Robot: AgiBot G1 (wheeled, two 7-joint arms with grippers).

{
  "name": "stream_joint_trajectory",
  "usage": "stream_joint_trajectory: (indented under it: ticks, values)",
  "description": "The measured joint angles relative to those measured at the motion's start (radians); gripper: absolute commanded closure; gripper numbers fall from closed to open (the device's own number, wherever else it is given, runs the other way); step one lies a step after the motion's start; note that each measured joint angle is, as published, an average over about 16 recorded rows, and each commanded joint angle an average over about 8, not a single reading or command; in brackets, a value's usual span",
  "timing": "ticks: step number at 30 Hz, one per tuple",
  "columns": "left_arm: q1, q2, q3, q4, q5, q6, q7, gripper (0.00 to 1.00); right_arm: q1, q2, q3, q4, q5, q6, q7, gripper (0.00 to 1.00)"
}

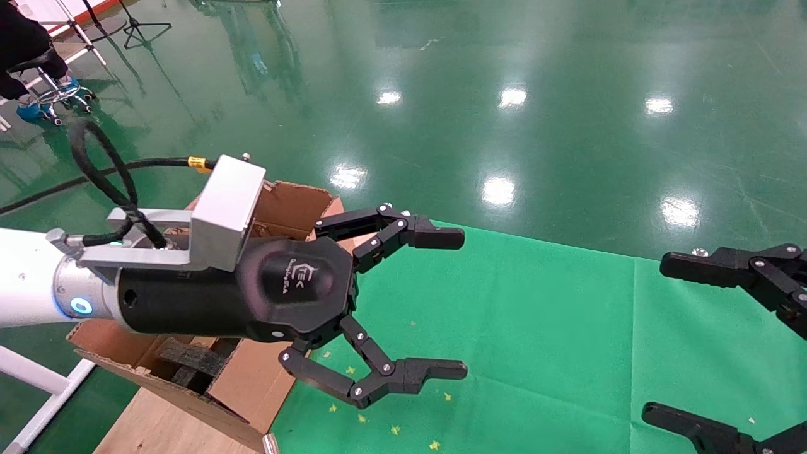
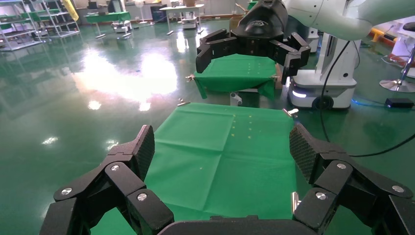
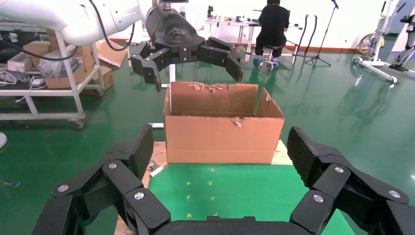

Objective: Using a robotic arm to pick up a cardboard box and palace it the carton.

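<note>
The white robotic arm (image 1: 38, 277) is my left arm. Its gripper (image 1: 463, 304) is open and empty, held above the near end of the carton (image 1: 287, 205) and the edge of the green cloth (image 1: 536, 328). The carton is open-topped with ragged flaps and holds black foam pieces (image 1: 195, 362). In the right wrist view the carton (image 3: 222, 137) stands beyond the cloth with the left gripper (image 3: 195, 73) above it. My right gripper (image 1: 653, 339) is open and empty at the right edge of the cloth. The small cardboard box is out of view.
The cloth covers a wooden tabletop (image 1: 157, 429), with small yellow marks (image 1: 362, 417) on it. The green floor (image 1: 504, 94) lies around. A person in black (image 3: 273, 24) sits far behind the carton. A shelving cart (image 3: 49, 63) stands nearby.
</note>
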Motion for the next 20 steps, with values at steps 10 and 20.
stream_joint_trajectory:
  ticks: [10,20]
  values:
    - [0.0,0.0,0.0,0.0,0.0,0.0,0.0,0.0,0.0,0.0,0.0,0.0,0.0,0.0,0.0,0.0]
    - [0.0,0.0,0.0,0.0,0.0,0.0,0.0,0.0,0.0,0.0,0.0,0.0,0.0,0.0,0.0,0.0]
